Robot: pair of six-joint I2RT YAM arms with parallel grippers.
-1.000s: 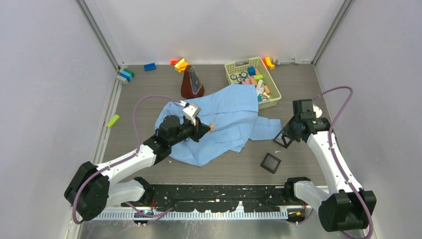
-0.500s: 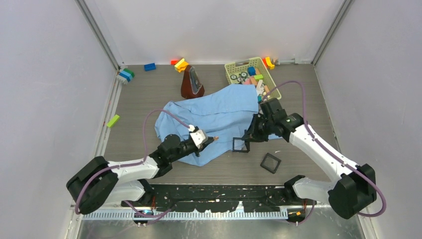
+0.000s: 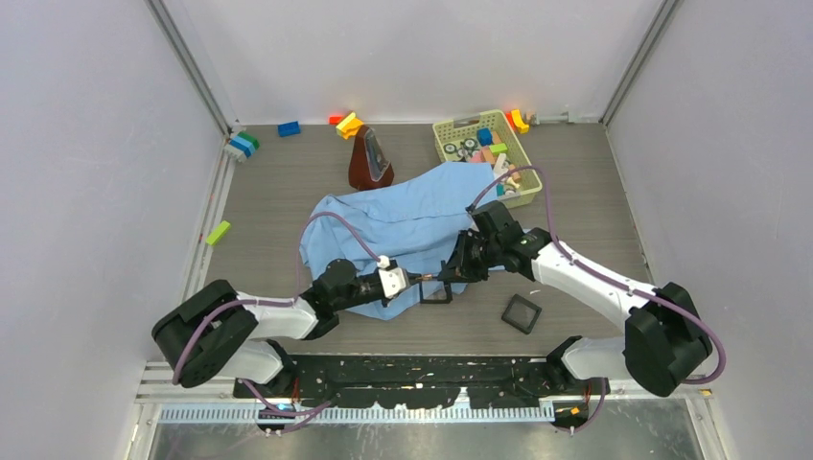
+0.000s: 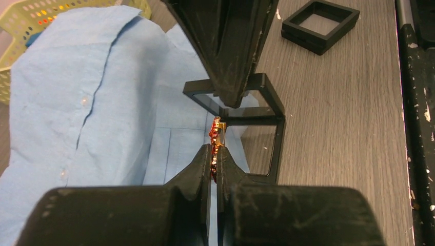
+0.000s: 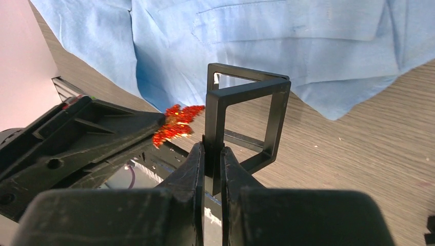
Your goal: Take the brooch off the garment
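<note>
- Nearest the arm bases, a spare black square plastic frame (image 3: 522,313) lies flat on the grey-brown wood-grain desk (image 3: 278,192), apart from everything else.
- Just beyond it, the two arms meet at the near hem of the garment.
- The left claw (image 4: 214,154) is pinched fully together on a small red glittery brooch (image 4: 216,134) with a gold metal pin. The brooch stands up from the claw's tips, lifted clear of the cloth.
- The right claw (image 5: 213,148) is clamped tight on one edge of a small black hinged case with a clear window (image 5: 246,113). The case is held open like a book. Whether its lower half rests on the desk or hangs just above it cannot be told.
- The brooch sits just beside the open case, at its mouth, not yet inside.
- Behind both claws, the garment, a large light-blue long-sleeved cloth shirt (image 3: 412,216), lies crumpled in the middle of the desk. No ornament shows on it.
- Progress, as a judgement: the removal itself looks done, since the brooch is free of the shirt and gripped by the left claw. What seems left is setting it into the case and letting go.
- Farther back stand a dark brown pyramid-shaped metronome (image 3: 369,160) and a yellow-green plastic basket (image 3: 468,120) of small toys. The shirt's far corner lies against the basket.
- Along the far wall lie a few loose coloured building blocks (image 3: 288,128).
</note>
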